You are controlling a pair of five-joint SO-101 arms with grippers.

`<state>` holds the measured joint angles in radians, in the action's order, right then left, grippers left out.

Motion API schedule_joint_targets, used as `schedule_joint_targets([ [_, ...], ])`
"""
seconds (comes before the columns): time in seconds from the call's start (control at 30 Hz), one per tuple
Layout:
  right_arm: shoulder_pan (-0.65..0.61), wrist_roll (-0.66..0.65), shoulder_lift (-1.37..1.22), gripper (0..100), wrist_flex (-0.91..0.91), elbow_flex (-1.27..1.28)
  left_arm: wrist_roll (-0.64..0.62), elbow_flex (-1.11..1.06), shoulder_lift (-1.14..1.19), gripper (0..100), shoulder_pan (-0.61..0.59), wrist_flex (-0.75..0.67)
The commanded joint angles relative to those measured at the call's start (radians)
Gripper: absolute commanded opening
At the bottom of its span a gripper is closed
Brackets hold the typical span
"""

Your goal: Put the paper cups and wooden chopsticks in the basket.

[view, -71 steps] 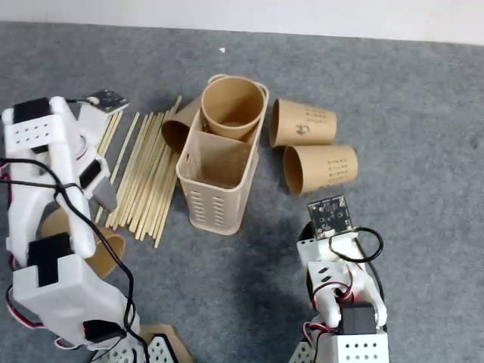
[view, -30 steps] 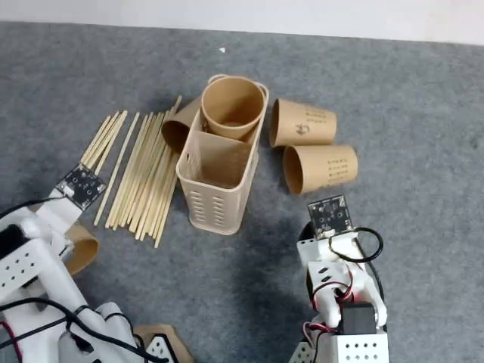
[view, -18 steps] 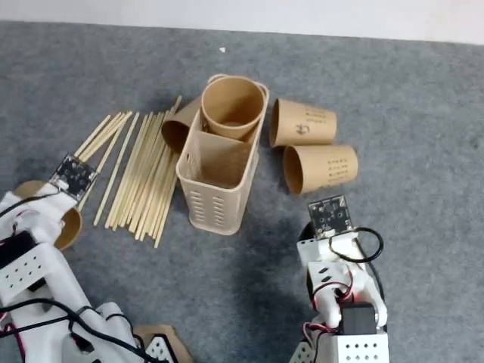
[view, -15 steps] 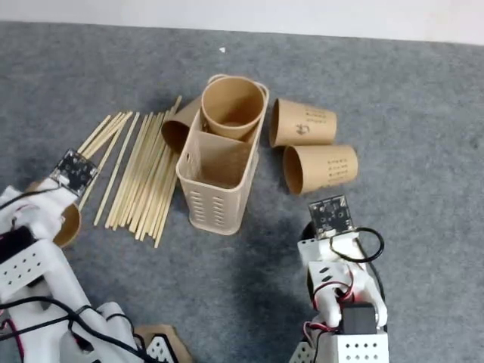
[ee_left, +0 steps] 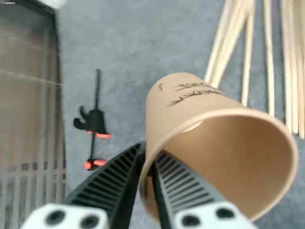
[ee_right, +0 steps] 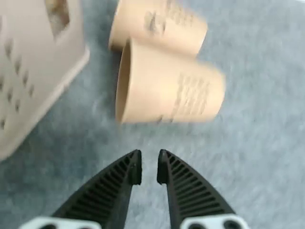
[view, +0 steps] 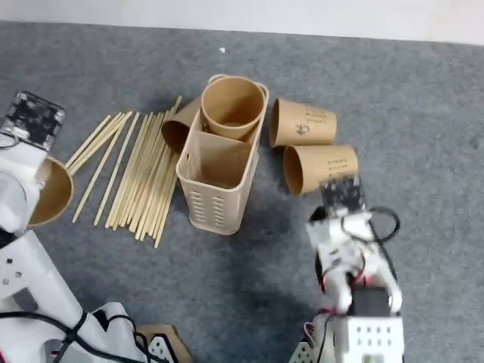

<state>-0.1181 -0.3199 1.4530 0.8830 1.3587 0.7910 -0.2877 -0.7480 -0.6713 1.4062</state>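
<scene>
My left gripper (ee_left: 145, 174) is shut on the wall of a brown paper cup (ee_left: 214, 138), holding it off the floor at the left (view: 47, 193), beside the spread of wooden chopsticks (view: 132, 170). The beige basket (view: 215, 198) has one cup (view: 231, 106) standing in its far compartment. Another cup (view: 175, 125) lies against the basket's far left side. Two cups (view: 302, 122) (view: 321, 168) lie on their sides to the right of it. My right gripper (ee_right: 148, 172) has a narrow gap between its fingers, nothing in it, and points at the nearer lying cup (ee_right: 169, 93).
Grey carpet covers the floor. The right arm (view: 352, 249) stands just near of the two lying cups. In the left wrist view a small black and orange clamp (ee_left: 93, 136) lies on the carpet, and chopsticks (ee_left: 248, 47) run past the held cup.
My left gripper has lifted the cup and swung it up and to the far left, away from the carpet. The right arm has shifted forward toward the two lying cups.
</scene>
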Motion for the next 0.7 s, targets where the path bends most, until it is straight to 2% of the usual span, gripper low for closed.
schedule_joint_targets([
  [0.0,-0.061,-0.055,-0.426,8.1,-0.058,-0.328,-0.037,0.096,-0.008,0,0.039,0.060],
  [0.1,-0.076,-0.068,-0.682,8.1,-0.082,-0.483,-0.035,0.110,0.015,0,0.039,0.077],
  [0.2,-0.081,-0.061,-0.874,8.5,-0.189,-0.578,-0.035,0.127,0.059,0,0.038,0.077],
  [0.33,-0.093,-0.015,-1.053,17.3,-0.323,-0.599,-0.035,0.159,0.119,0,0.038,0.081],
  [0.43,-0.093,-0.037,-1.167,24.0,-0.387,-0.602,-0.035,0.180,0.142,0,0.038,0.080],
  [0.67,-0.056,-0.086,-1.368,25.0,-0.522,-0.605,-0.037,0.196,0.151,0,0.042,0.080],
])
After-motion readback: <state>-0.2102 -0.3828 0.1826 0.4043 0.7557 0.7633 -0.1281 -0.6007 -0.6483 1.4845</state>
